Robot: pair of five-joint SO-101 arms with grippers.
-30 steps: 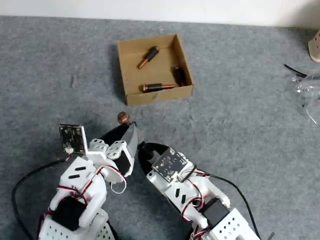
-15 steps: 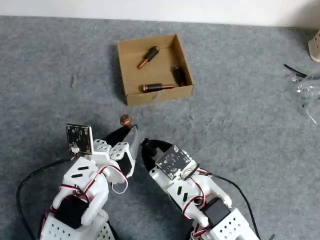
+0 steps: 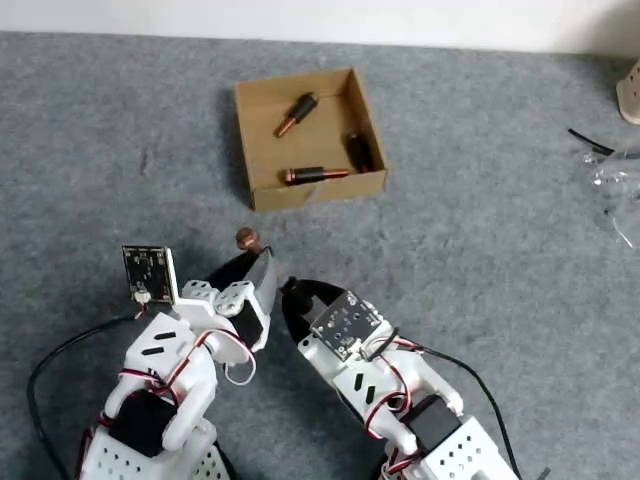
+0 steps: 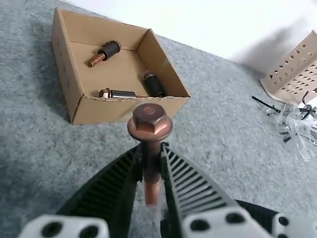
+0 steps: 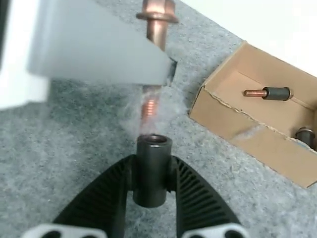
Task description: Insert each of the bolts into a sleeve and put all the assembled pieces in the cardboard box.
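The left hand clenches a copper bolt by its shank, near the cardboard box. The right hand grips a black sleeve, its mouth apparently just short of the bolt's threaded tip.

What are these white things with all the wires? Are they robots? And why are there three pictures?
Yes, they are two small robot arms sitting side by side on a grey table. One picture looks down from above. The other two come from little cameras on each arm's wrist. Each arm ends in a gripper, like a pinching hand. The left gripper pinches a copper-coloured bolt by its shaft. The right gripper holds a black sleeve, which is a short tube. The bolt's tip points at the sleeve's hole but is not inside yet. Farther along the table stands a cardboard box with three finished pieces, bolts already inside sleeves.
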